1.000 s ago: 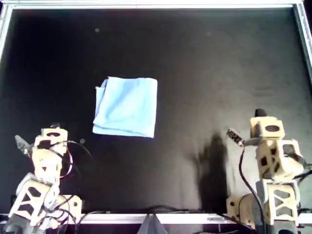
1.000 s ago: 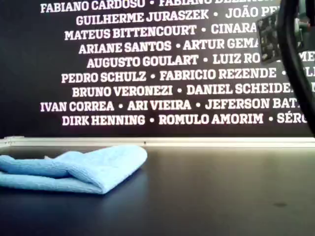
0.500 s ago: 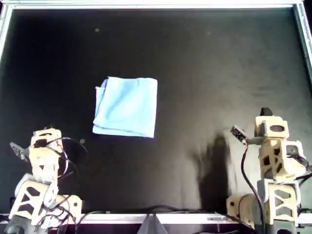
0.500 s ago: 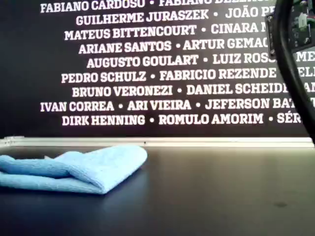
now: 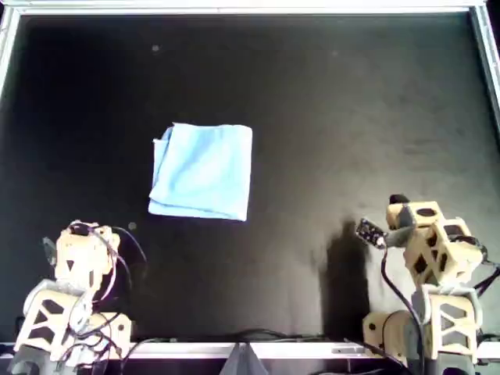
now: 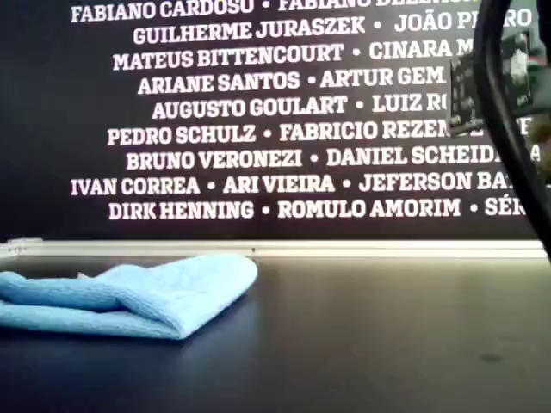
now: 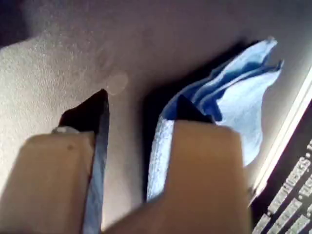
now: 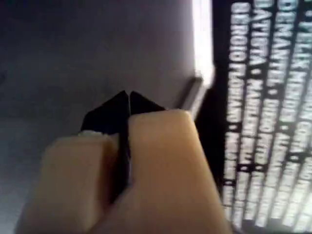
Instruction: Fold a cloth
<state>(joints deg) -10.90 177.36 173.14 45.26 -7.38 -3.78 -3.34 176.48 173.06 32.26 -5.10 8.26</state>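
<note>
Honestly, the black table has loads of open room inside its pale rim. The cloth sits left of centre in the overhead view, folded, soft and light; I'd pinch a loose corner. My first gripper gapes open, empty. My second gripper is closed, empty.

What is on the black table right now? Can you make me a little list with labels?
cloth: pale blue cloth, folded into a rough square, lying alone
table: black table with a pale rim
first gripper: my first gripper, jaws apart, holding nothing, cloth ahead of it
second gripper: my second gripper, jaws together, holding nothing
touching: neither gripper touches the cloth
backdrop: dark wall with white names
</note>
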